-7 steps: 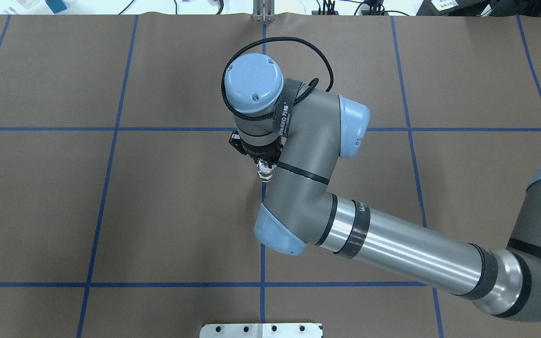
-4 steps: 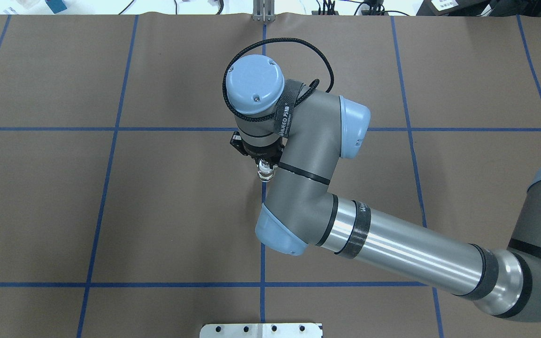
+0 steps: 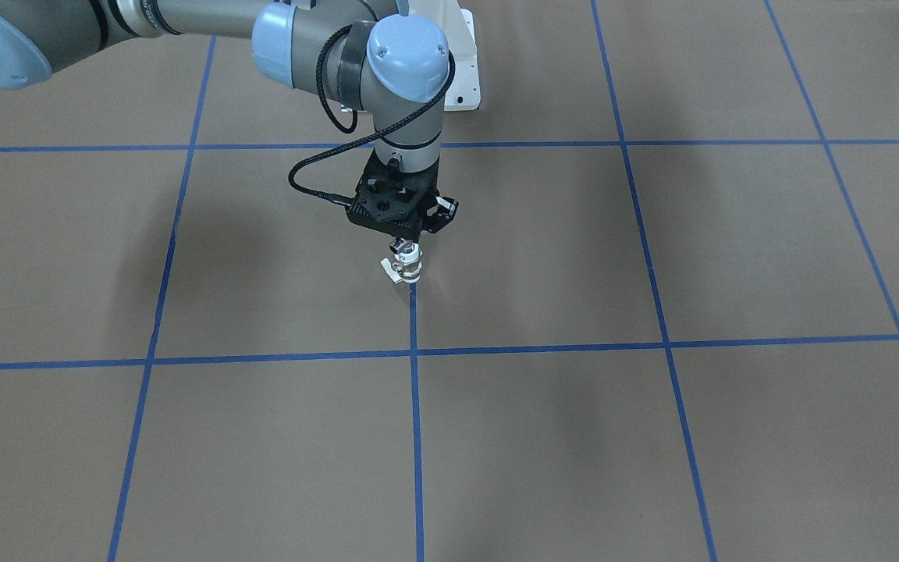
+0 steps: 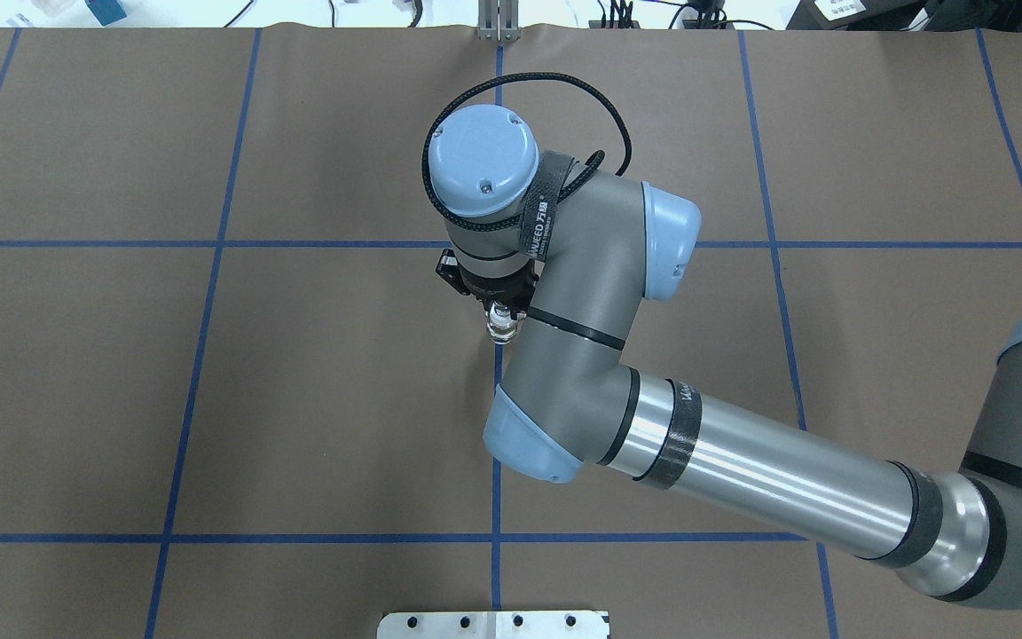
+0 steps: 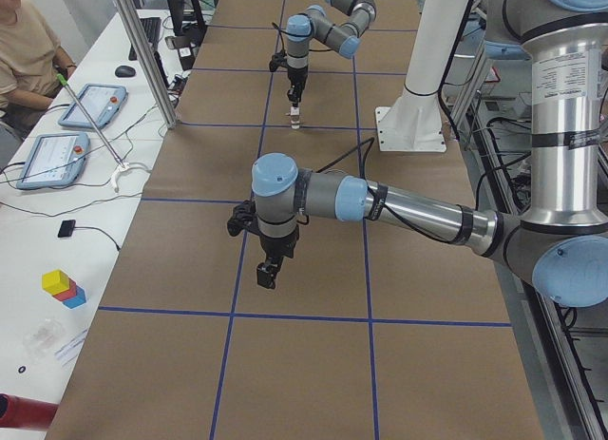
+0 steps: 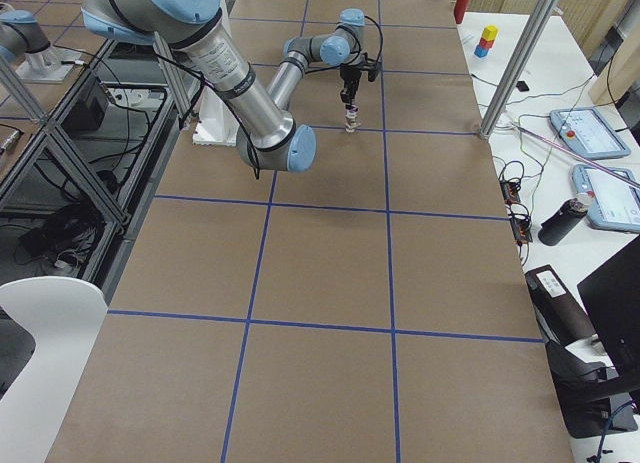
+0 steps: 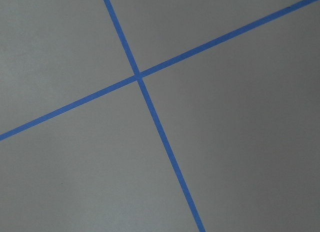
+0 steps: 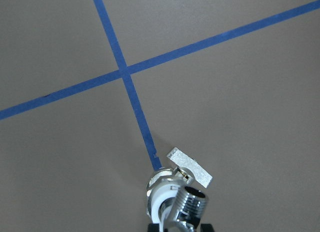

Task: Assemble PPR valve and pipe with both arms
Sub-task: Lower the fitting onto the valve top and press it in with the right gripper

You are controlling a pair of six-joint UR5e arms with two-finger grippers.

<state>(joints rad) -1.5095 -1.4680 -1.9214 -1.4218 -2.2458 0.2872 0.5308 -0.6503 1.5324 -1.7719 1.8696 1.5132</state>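
**Right arm holds joined valve and pipe upright at table centre; left arm waits apart**

Seen from the table's left end, the left arm (image 5: 380, 204) is nearest. It reaches out high over the brown table (image 4: 298, 399), with the left gripper (image 5: 269, 272) pointing down above bare paper and nothing visible in it. Whether its fingers are spread or pressed together cannot be told from here. Its wrist camera shows only crossing blue tape. It probably hangs there to stay clear of the other arm.

Farther along, the right arm (image 4: 582, 293) bends over the middle of the table, with the right gripper (image 3: 400, 240) pointing straight down. Its fingers appear to pinch the pipe (image 8: 191, 204), a shiny chrome fitting. Directly beneath the pipe and joined to it is the white PPR valve (image 8: 159, 194). Its flat lever (image 8: 190, 167) sticks out to one side.

The stack stands upright on the central tape line (image 8: 131, 99), at or just above the paper; contact is not clear. Gripping from the top keeps the joined parts vertical, which suggests the assembly is done and is being set down.
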